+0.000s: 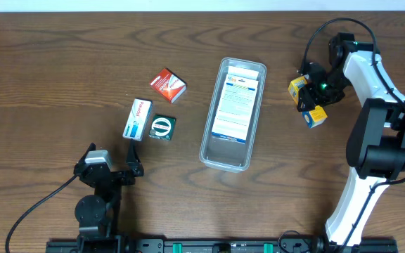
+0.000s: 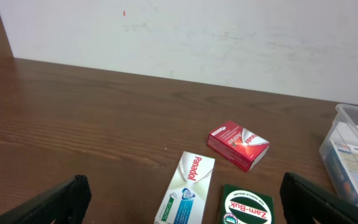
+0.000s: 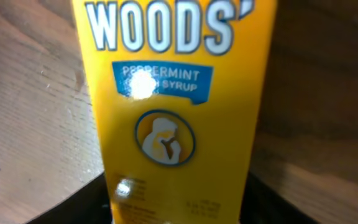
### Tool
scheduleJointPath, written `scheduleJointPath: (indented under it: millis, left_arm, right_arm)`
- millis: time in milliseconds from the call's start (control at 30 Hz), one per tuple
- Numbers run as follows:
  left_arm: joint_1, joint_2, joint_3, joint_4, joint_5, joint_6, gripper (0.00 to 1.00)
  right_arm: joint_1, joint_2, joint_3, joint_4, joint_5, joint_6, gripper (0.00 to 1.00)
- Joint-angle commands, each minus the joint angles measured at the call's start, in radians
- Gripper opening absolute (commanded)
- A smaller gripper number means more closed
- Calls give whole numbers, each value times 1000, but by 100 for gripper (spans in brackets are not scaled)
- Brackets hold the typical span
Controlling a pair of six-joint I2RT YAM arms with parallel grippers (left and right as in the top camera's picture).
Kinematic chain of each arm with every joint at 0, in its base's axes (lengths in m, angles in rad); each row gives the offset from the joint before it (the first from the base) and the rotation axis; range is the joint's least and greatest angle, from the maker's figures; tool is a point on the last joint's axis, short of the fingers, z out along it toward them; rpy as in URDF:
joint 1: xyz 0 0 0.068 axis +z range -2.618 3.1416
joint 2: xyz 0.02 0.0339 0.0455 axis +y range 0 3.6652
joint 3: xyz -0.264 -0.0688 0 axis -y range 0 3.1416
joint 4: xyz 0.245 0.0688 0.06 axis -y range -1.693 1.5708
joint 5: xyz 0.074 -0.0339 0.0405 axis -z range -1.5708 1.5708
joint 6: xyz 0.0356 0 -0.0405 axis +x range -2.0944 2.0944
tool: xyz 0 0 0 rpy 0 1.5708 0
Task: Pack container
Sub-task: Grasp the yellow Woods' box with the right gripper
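centrally, the container [image 1: 223,159], a long clear tray, lies on the wooden table [image 1: 62,63], its long axis running away from the arms' bases. a flat white printed pack [image 1: 236,98] with blue and yellow markings lies inside it, filling the far and middle part; the near end is bare.

left of the container, well apart from it, are three small boxes: a red box [image 1: 168,84] farthest out, a white and blue panadol box [image 1: 138,119], and a green zam-buk box [image 1: 163,127] just beside the panadol box.

left gripper [image 1: 112,158]: well above the table, nearer the base than the three boxes, claw spread wide. in the left wrist view its fingers [image 2: 67,199] sit at the two bottom corners with nothing between them.

right gripper [image 1: 313,95]: right of the container, set across a yellow box [image 1: 316,115] marked woods' peppermint syrup. in the right wrist view this box fills the frame between the dark fingers. it cannot be told whether the pads press on the box or stand off it.
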Motion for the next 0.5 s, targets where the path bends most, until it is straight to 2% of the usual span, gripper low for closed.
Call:
scheduleJointPath:
  millis: [0,167,467]
  left_arm:
    - [3,-5,-15,-37,-8,13,98]
    - [3,-5,-15,-37,-8,13,98]
    - [3,-5,-15,-37,-8,13,98]
  right_arm:
    - [-5,7,-6,11,16,1,52]
    - [-5,7,-6,41,37,16,43]
    - [-3,7,-6,75,89,129,39]
